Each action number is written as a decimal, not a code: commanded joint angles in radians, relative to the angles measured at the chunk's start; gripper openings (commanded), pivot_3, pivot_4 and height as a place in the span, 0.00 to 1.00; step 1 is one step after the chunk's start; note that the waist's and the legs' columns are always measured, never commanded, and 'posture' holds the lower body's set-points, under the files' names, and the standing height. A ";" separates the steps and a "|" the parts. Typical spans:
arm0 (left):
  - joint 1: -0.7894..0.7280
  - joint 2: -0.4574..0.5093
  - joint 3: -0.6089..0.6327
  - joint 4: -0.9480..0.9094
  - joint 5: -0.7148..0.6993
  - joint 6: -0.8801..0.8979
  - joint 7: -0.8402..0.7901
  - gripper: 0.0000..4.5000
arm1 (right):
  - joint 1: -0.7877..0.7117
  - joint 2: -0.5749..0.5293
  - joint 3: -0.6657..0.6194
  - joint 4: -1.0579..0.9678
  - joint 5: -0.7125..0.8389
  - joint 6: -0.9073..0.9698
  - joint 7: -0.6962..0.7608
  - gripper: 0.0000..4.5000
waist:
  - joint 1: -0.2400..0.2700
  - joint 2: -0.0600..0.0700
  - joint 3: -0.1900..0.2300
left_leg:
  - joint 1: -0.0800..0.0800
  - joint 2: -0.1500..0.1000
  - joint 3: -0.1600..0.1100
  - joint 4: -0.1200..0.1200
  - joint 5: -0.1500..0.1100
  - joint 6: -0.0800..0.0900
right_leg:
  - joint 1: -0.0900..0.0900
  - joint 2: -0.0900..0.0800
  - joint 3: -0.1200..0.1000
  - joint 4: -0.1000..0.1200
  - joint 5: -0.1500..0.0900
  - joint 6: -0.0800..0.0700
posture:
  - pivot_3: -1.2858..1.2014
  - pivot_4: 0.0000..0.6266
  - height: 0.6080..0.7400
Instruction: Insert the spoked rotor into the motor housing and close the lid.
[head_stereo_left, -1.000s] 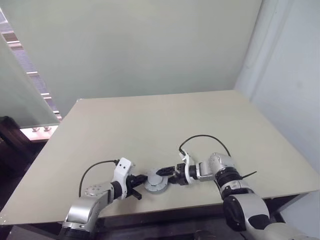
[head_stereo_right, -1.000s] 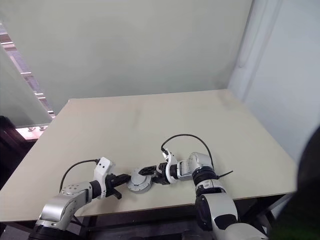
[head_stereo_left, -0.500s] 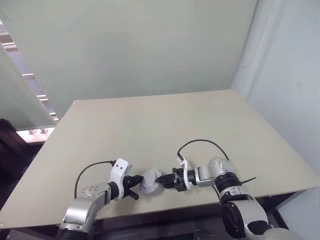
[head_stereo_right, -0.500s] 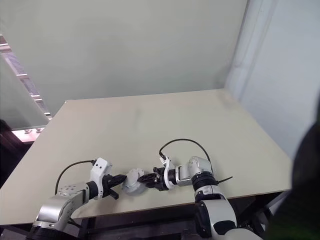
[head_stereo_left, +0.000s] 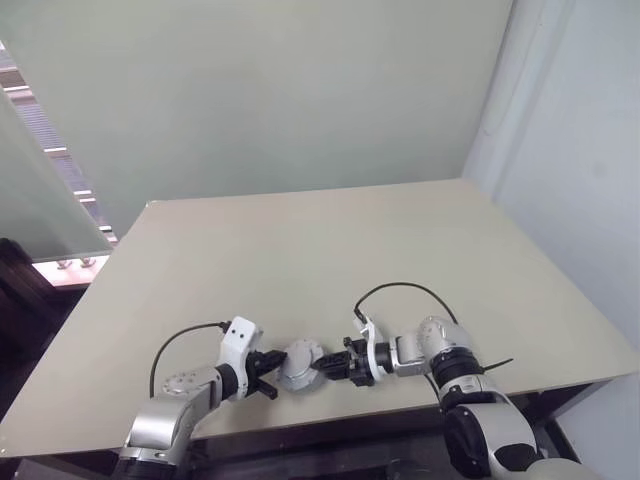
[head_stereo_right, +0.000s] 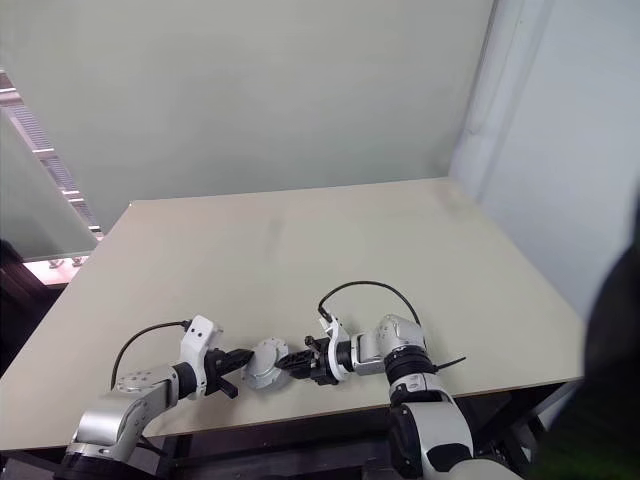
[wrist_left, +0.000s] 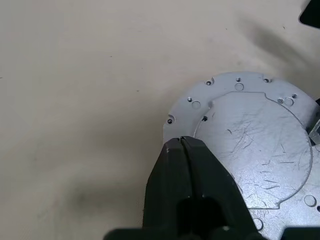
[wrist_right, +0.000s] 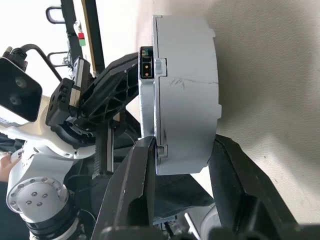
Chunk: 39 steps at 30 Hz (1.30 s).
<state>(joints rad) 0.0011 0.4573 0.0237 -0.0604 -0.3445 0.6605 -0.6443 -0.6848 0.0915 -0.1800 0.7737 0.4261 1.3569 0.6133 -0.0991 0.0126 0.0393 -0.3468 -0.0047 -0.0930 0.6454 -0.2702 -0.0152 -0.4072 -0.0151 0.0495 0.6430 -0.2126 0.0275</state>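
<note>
now the right hand (wrist_right: 180, 165) has clamped the motor housing (head_stereo_left: 299, 365), held roughly flat; the left hand (wrist_left: 181, 145), fingers together, touches its face.

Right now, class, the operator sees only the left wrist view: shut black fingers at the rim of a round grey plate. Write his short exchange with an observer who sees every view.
Operator: Is anything else holding this plate?
Observer: Yes. The right gripper clamps the motor housing, with one finger on each flat face.
Operator: Is it only a thin plate?
Observer: No. Seen edge on, it is a thick drum. A small dark socket sits in its side wall, close to the left gripper.
</note>
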 joint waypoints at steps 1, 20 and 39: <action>-0.002 -0.005 0.043 -0.035 -0.077 0.015 -0.044 0.28 | 0.004 0.021 0.010 -0.017 0.011 -0.021 -0.023 0.28 | -0.002 0.000 0.000 | -0.001 0.000 0.000 0.000 0.000 0.000 | -0.001 0.000 0.000 0.000 0.000 0.000 | 0.52 0.00 1.00; 0.070 -0.146 0.511 -0.088 -0.551 0.203 0.146 1.00 | 0.017 0.050 -0.127 -0.023 0.127 -0.050 -0.031 0.28 | -0.009 -0.005 0.003 | -0.004 0.002 0.000 0.000 0.000 0.000 | -0.003 0.001 -0.001 -0.001 0.000 0.000 | 0.52 0.00 1.00; 0.115 -0.364 0.572 -0.089 -0.920 0.185 0.291 1.00 | -0.043 0.133 -0.247 -0.154 0.332 0.011 -0.094 0.27 | 0.000 -0.009 0.005 | -0.013 -0.001 -0.001 0.002 0.000 0.000 | -0.008 0.000 0.000 -0.003 0.000 0.000 | 0.52 0.00 1.00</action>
<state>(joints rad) 0.1195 0.0963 0.6057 -0.1124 -1.2200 0.8424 -0.3564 -0.6562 0.1368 -0.4057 0.6764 0.6851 1.3615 0.5073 -0.0986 0.0038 0.0444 -0.3601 -0.0054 -0.0937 0.6473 -0.2704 -0.0155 -0.4152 -0.0156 0.0491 0.6402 -0.2124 0.0275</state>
